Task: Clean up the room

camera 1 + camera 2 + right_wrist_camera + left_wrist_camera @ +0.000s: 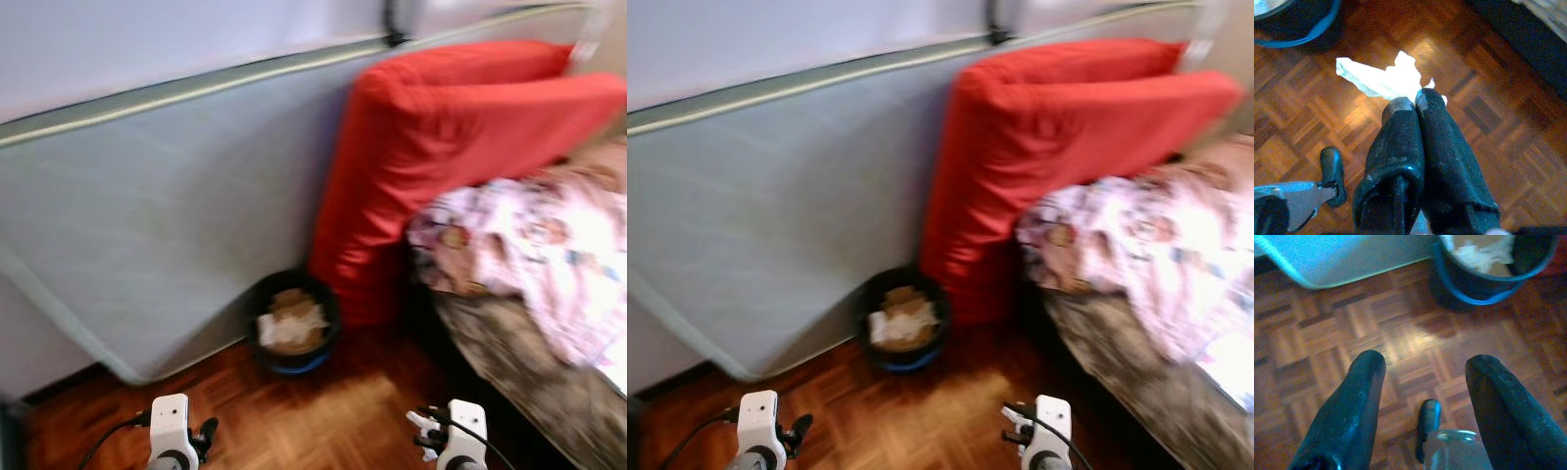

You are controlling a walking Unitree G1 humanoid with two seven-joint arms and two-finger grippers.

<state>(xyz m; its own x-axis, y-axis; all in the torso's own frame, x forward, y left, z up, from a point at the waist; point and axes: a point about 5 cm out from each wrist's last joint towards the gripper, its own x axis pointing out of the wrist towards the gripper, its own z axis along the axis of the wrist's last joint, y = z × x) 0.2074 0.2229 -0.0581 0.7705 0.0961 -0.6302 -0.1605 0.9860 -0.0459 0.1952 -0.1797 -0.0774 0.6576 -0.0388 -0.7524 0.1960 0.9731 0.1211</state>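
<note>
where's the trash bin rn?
The trash bin stands on the parquet floor ahead of the robot, against the leaning grey mattress and just left of the red cushion by the bed.

One bin (292, 323) stands on the wood floor (333, 411), and everything else is counted from it. One grey mattress (157, 206) leans on the wall just behind the bin. One red cushion (431, 147) rises right beside the bin, on the bed side. One patterned blanket (529, 245) lies on one bed (549, 382) beyond that cushion. Two grippers hang on the near side of the bin: the left gripper (1422, 372), fingers spread, and the right gripper (1415, 100), pinching one white scrap of paper (1383, 78). Several crumpled papers fill the bin; their number cannot be told.
</note>
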